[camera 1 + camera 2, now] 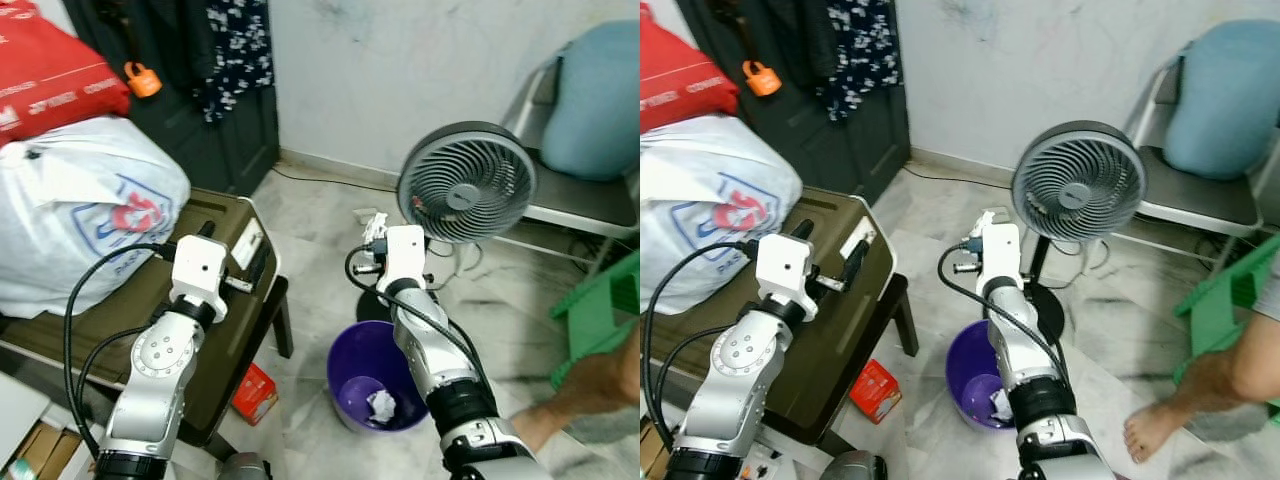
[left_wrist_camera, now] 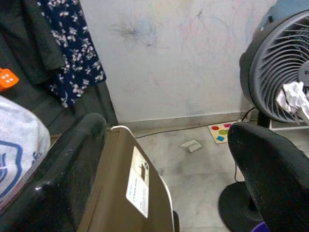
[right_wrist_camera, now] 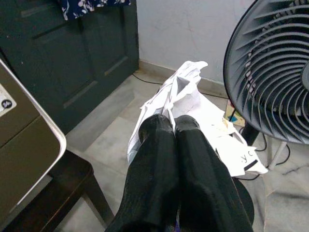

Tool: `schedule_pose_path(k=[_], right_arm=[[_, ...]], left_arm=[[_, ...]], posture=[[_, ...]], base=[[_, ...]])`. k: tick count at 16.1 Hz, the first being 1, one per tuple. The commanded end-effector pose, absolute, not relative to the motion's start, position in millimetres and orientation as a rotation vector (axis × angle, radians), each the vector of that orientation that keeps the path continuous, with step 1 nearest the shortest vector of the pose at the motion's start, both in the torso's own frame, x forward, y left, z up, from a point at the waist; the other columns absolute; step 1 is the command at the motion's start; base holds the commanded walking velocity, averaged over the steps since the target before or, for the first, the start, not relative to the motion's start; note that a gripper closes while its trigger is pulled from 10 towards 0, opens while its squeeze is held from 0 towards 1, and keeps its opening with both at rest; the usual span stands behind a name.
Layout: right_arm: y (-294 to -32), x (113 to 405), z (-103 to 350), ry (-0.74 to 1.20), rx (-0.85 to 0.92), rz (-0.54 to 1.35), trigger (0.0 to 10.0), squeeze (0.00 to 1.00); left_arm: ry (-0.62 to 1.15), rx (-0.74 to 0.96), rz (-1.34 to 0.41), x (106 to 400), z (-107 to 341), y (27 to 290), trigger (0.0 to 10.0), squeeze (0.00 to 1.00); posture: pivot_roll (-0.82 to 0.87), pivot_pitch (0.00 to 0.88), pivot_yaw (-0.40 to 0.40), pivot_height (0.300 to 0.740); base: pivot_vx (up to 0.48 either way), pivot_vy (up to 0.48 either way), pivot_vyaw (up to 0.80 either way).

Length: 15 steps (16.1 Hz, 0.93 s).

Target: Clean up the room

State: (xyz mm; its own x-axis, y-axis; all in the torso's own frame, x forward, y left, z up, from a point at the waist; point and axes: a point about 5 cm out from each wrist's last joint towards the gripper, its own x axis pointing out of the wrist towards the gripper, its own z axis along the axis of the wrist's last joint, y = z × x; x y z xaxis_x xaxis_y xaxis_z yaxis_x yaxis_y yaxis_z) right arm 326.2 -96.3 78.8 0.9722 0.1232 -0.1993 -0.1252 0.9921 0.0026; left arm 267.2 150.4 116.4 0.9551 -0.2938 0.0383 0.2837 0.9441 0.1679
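R gripper up high, jaws pinched tight on crumpled paper, held above the purple bin and just in front of the fan. Another paper wad lies in the bin. L gripper jaws wide apart, holding nothing, over the brown case on the bench. White bag sits on the case. Red box on floor by the bench. Person's foot near the bin.

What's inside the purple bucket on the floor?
A crumpled white paper lies at the bottom of the purple bucket. The right arm covers part of the bucket's inside, so anything there is hidden.
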Motion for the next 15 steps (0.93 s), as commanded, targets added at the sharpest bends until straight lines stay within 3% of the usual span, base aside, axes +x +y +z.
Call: schedule_pose_path(k=[1,7,12,15], right_arm=[[-94.3,329.8,79.8,0.218,-0.002,0.114,10.0,0.0],[-91.4,330.9,66.6,0.279,0.016,0.092,10.0,0.0],[-87.8,331.4,50.0,0.371,0.052,0.051,10.0,0.0],[-80.2,322.3,35.5,0.417,0.043,0.051,10.0,0.0]], left_arm=[[-0.09,0.182,-0.316,264.5,122.5,147.9,10.0,0.0],[-0.098,0.219,-0.361,260.6,124.8,147.2,10.0,0.0],[-0.136,0.31,-0.392,257.0,133.8,151.0,10.0,0.0],[-0.096,0.323,-0.413,233.7,134.3,162.8,10.0,0.0]], posture=[[0.12,0.022,-0.023,0.74],[0.11,0.032,-0.038,0.74],[0.18,0.047,-0.04,0.74],[0.23,0.106,-0.034,0.74]], base=[[0.0,0.0,-0.52],[0.0,0.0,-0.74],[0.0,0.0,0.0],[0.0,0.0,0.0]])
